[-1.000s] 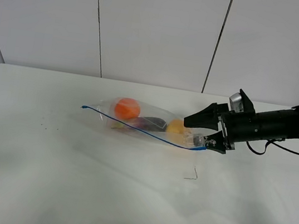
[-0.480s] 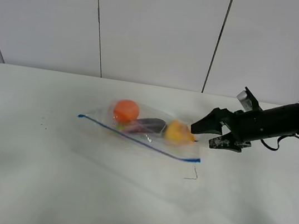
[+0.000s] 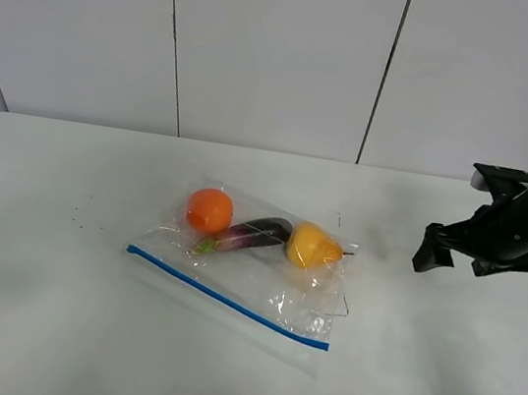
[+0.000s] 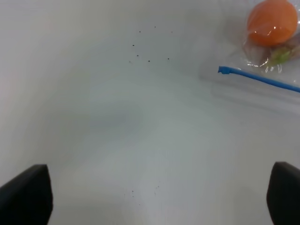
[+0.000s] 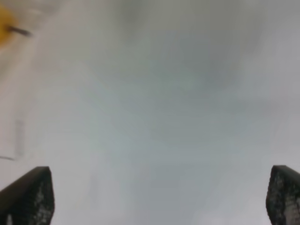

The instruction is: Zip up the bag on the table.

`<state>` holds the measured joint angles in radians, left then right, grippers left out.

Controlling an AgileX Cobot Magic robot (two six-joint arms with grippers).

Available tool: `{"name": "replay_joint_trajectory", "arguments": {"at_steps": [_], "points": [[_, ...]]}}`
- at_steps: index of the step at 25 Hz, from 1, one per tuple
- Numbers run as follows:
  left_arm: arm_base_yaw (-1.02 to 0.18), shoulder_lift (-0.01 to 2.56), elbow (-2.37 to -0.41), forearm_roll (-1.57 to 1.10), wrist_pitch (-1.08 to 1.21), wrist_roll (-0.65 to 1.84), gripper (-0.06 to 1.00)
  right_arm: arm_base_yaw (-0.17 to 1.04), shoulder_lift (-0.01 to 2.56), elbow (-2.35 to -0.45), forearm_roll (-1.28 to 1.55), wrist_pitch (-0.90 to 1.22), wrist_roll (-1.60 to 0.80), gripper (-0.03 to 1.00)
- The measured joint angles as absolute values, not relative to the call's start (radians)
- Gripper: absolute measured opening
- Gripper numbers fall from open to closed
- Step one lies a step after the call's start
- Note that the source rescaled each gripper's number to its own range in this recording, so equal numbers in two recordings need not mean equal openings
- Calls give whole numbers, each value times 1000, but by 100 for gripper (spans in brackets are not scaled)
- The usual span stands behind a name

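The clear bag (image 3: pixel 254 266) lies flat on the white table (image 3: pixel 46 324). Through it show an orange (image 3: pixel 209 209), a purple eggplant (image 3: pixel 249 233) and a yellow pear (image 3: pixel 311 245). Its blue zipper strip (image 3: pixel 229 299) runs along the near edge. My right gripper (image 3: pixel 453 265) hangs open and empty above the table, well to the right of the bag. In the right wrist view the gripper (image 5: pixel 154 194) is wide open over bare table. My left gripper (image 4: pixel 154 194) is open and empty. The left wrist view shows the zipper strip's end (image 4: pixel 225 70) and the orange (image 4: pixel 272 21).
Small dark specks (image 3: pixel 81 223) lie on the table left of the bag and also show in the left wrist view (image 4: pixel 145 47). A panelled white wall (image 3: pixel 266 49) stands behind the table. The left arm is out of the exterior view.
My right gripper let go of the bag's right zipper end and drew back to the right. The bag dropped flat, and its zipper strip now lies nearer the front.
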<state>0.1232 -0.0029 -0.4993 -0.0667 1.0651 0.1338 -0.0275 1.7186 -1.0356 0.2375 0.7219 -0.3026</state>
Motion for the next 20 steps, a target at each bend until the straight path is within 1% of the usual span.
{"name": "replay_joint_trajectory", "arguments": {"at_steps": [5, 9, 15, 20], "points": [[123, -3, -499, -67, 1065, 134, 100, -27, 1636, -1026, 130, 785, -252, 100], [123, -3, -499, -67, 1065, 134, 100, -27, 1513, -972, 103, 800, -249, 100], [123, -3, -499, -67, 1065, 134, 100, -27, 1252, -842, 78, 840, -240, 100], [123, -3, -499, -67, 1065, 134, 100, -27, 1031, -743, 75, 847, -180, 100]]}}
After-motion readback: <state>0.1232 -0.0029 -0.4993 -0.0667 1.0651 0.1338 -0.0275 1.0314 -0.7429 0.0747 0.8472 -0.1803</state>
